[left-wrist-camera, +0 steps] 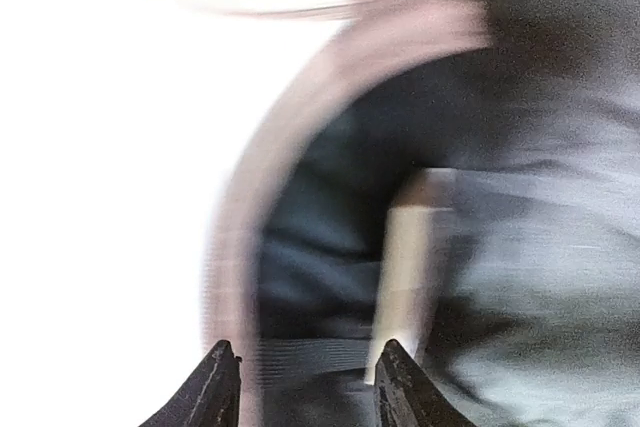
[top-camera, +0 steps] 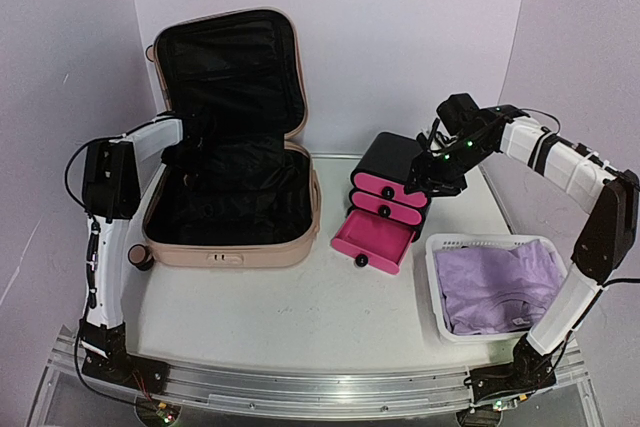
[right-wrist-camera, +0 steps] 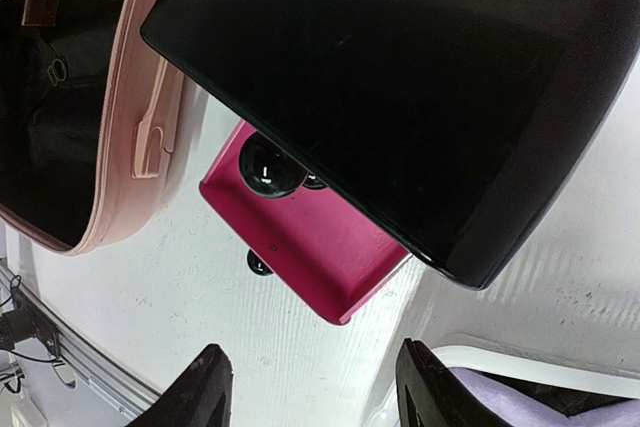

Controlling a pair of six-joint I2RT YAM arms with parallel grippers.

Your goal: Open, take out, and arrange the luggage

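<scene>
The luggage (top-camera: 232, 253) lies open on the table (top-camera: 300, 317), its lid standing upright at the far hinge and its black-lined base facing up. The left gripper (top-camera: 186, 153) is down inside that base, at the far left corner. The pink rim (left-wrist-camera: 250, 177) curves just past its left fingertip, and the dark lining fills everything ahead and to its right. The wrist view is blurred. It shows the jaws partly apart with nothing clearly caught between them. A pale strip (left-wrist-camera: 408, 277) sits just ahead of the right fingertip, its long axis running straight away from the tool. What it is cannot be told, nor whether it is loose or part of the lining.

Judging by this, the coming move turns on that strip and the lining around it. Both lie ahead of and slightly right of the left gripper, so any pick inside the case falls to the left arm, which is by far the nearer.

The right gripper (right-wrist-camera: 315, 387) hangs released and empty above the black-and-pink drawer box (top-camera: 392, 162), well apart from the luggage, which lies off to its left. The box's lowest pink drawer (right-wrist-camera: 310, 247) is pulled out ahead of the jaws. A white basket (top-camera: 490, 238) holding purple cloth (top-camera: 500, 282) sits nearer the right arm's base.
</scene>
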